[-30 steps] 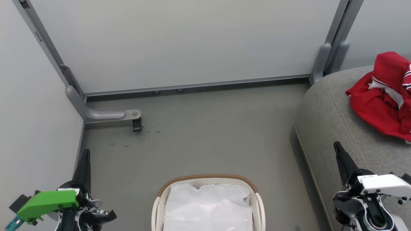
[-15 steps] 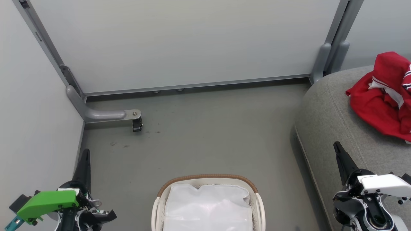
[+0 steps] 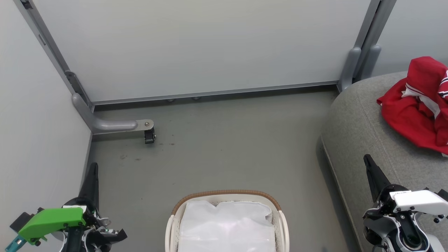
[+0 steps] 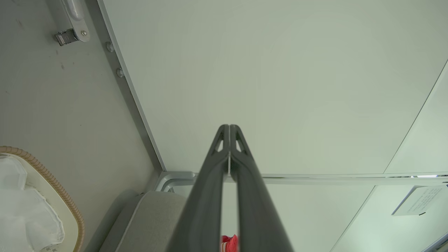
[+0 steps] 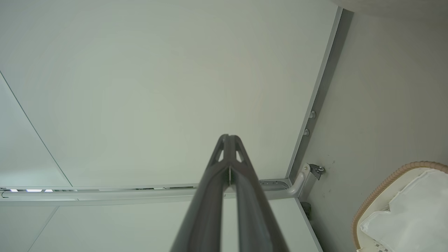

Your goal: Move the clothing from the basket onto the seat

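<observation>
The red clothing (image 3: 418,105) lies bunched on the grey seat (image 3: 364,129) at the right edge; a sliver of the clothing (image 4: 231,242) shows between the left fingers. The white basket (image 3: 225,194) with a tan rim stands on the floor at bottom centre, showing its white cloth liner (image 3: 225,225). The basket's rim (image 4: 52,182) also appears in the left wrist view, and the basket (image 5: 385,189) sits at the lower right of the right wrist view. My left gripper (image 3: 93,166) is shut and empty at lower left. My right gripper (image 3: 366,159) is shut and empty beside the seat's front edge.
White partition panels (image 3: 196,45) close off the back and left. A grey foot with a black caster (image 3: 149,134) juts onto the floor at the back left. Grey floor (image 3: 224,147) lies between the basket and the panels.
</observation>
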